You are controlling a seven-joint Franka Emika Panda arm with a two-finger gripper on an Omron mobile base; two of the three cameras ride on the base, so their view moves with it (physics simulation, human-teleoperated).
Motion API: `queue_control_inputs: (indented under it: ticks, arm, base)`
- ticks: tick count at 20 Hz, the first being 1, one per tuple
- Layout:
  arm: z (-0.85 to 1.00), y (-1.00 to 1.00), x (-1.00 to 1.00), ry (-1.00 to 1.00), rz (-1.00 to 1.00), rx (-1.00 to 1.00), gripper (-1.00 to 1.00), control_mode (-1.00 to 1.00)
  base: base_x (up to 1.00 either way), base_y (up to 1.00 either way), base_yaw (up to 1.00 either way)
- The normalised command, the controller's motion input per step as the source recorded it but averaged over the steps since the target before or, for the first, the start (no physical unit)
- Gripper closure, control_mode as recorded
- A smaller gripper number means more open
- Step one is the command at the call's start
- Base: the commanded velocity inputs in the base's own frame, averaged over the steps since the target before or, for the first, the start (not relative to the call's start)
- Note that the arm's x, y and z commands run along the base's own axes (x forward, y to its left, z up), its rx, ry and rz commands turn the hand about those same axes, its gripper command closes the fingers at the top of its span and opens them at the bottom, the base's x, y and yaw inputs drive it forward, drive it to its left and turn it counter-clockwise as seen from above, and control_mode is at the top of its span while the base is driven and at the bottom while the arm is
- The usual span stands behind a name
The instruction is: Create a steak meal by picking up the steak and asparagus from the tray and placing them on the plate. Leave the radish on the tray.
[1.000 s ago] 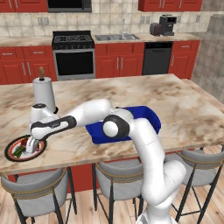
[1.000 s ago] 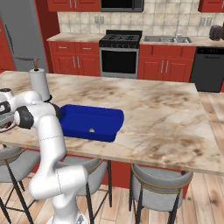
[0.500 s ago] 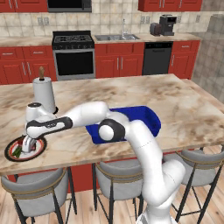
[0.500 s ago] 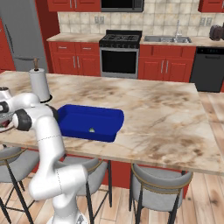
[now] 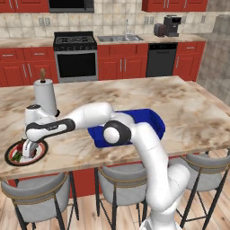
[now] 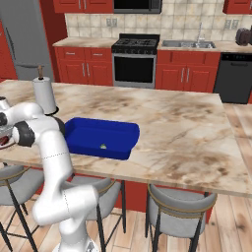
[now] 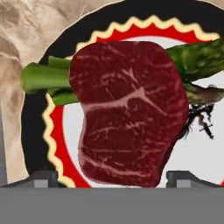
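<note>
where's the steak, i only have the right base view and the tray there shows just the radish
observer: The steak lies on the plate, by the hand view.
operator: and the asparagus
observer: On the plate too. The asparagus is partly hidden by the steak, with stalks sticking out on both sides.
operator: is the tool open
observer: Yes. The tool is open, its tips clear of the steak on either side.
</note>
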Motion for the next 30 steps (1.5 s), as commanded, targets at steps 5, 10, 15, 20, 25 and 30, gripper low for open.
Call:
queue_control_inputs:
  ticks: [5,10,15,20,25,30]
  arm:
    - [0.25,-0.56,-0.49,-0.03,-0.04,0.0,-1.0,-1.0]
    - [0.28,-0.7,-0.48,-0.07,-0.06,0.0,-1.0,-1.0]
    - [0.41,-0.73,-0.67,-0.06,-0.08,0.02,-1.0,-1.0]
    - [0.45,-0.83,-0.81,-0.06,-0.1,0.05,-1.0,-1.0]
    - [0.56,-0.99,-0.68,-0.05,-0.1,0.08,-1.0,-1.0]
    - [0.8,-0.96,-0.35,-0.07,-0.05,0.13,-1.0,-1.0]
  base:
    - [0.0,0.0,0.0]
    - [0.0,0.0,0.0]
    - [0.0,0.0,0.0]
    - [0.0,0.0,0.0]
    - [0.0,0.0,0.0]
    - [0.0,0.0,0.0]
